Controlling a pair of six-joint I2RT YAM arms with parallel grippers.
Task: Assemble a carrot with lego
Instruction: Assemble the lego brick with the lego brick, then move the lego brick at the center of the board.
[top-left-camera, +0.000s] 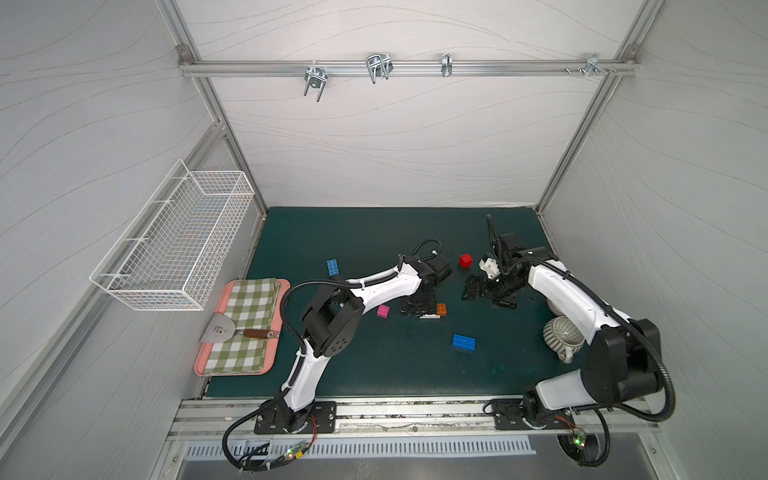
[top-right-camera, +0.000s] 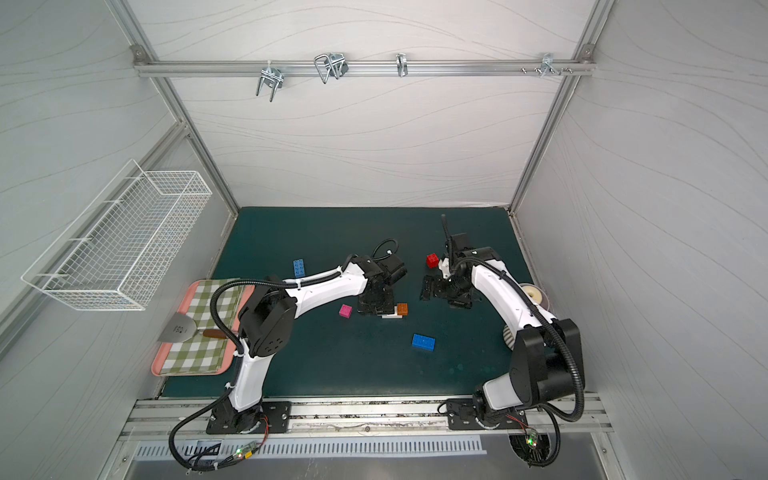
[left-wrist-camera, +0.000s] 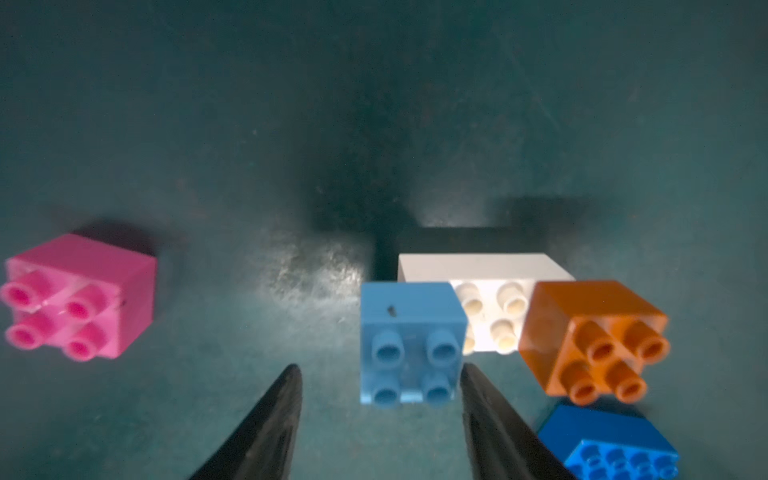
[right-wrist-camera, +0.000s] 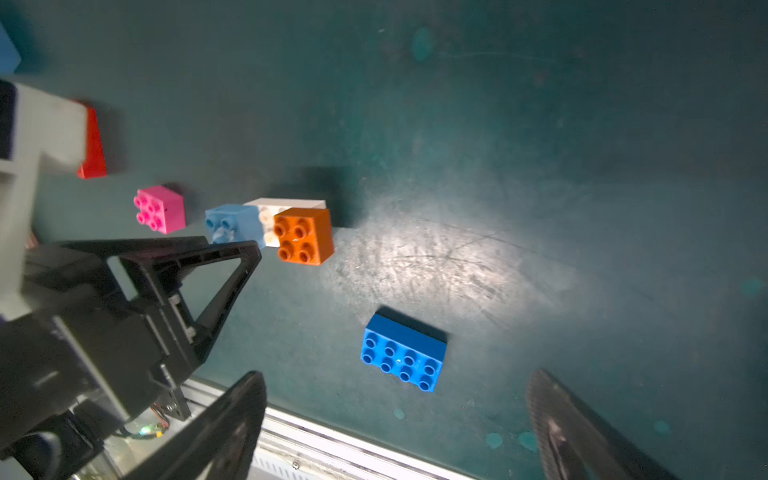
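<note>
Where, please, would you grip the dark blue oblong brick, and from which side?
Probably from straight above, jaws on the two long side walls of the dark blue oblong brick: it lies flat on the mat, studs up, and that is its narrower span.

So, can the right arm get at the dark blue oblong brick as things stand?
Probably yes: the right gripper is open, and the dark blue oblong brick lies alone on the mat with nothing between them.
</note>
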